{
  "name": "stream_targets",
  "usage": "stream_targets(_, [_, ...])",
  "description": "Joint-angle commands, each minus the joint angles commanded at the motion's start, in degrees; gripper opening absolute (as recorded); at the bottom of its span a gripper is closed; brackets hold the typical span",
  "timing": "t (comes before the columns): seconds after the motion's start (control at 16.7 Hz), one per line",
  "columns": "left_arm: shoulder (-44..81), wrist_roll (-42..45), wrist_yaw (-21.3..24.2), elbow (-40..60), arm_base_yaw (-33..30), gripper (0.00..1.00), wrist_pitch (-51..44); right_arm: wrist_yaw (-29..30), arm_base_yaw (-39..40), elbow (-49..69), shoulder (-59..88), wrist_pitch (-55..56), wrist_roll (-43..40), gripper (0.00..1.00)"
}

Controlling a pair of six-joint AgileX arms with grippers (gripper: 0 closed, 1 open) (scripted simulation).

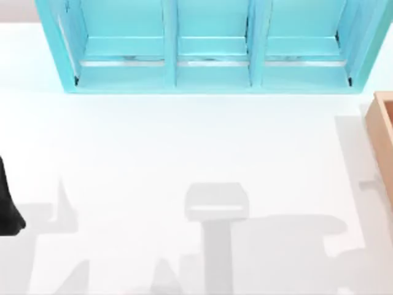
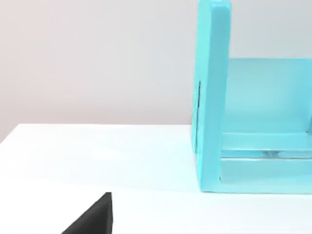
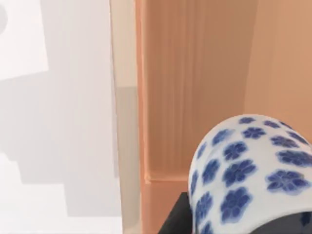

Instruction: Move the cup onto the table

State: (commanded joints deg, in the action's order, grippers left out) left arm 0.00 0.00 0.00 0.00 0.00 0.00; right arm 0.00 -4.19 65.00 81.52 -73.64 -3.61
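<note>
The cup (image 3: 246,165), white with blue flower prints, fills the near corner of the right wrist view, hanging over the inside of the tan wooden box (image 3: 195,73). My right gripper (image 3: 239,225) is shut on the cup; one black finger (image 3: 174,219) presses against its side. The white table (image 3: 58,122) lies just past the box wall. My left arm (image 1: 7,206) rests at the table's left edge, and a black piece of its gripper (image 2: 92,219) shows in the left wrist view.
A light-blue shelf cabinet (image 1: 209,67) with three open bays stands along the back of the table (image 1: 153,141). The tan box (image 1: 382,123) sits at the right edge. Grey shadows of the arms fall across the front of the table.
</note>
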Motion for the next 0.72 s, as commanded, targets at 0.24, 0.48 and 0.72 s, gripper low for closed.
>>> stream_targets(0.24, [0.0, 0.0, 0.0, 0.0, 0.0, 1.00, 0.0, -0.1, -0.2, -0.1, 0.3, 0.1, 0.1, 0.00])
stream_targets(0.48, [0.0, 0.0, 0.0, 0.0, 0.0, 1.00, 0.0, -0.1, 4.6, 6.1, 6.2, -2.4, 5.0, 0.00])
stream_targets(0.72, [0.0, 0.0, 0.0, 0.0, 0.0, 1.00, 0.0, 0.0, 14.9, 21.9, 18.4, -7.2, 15.5, 0.00])
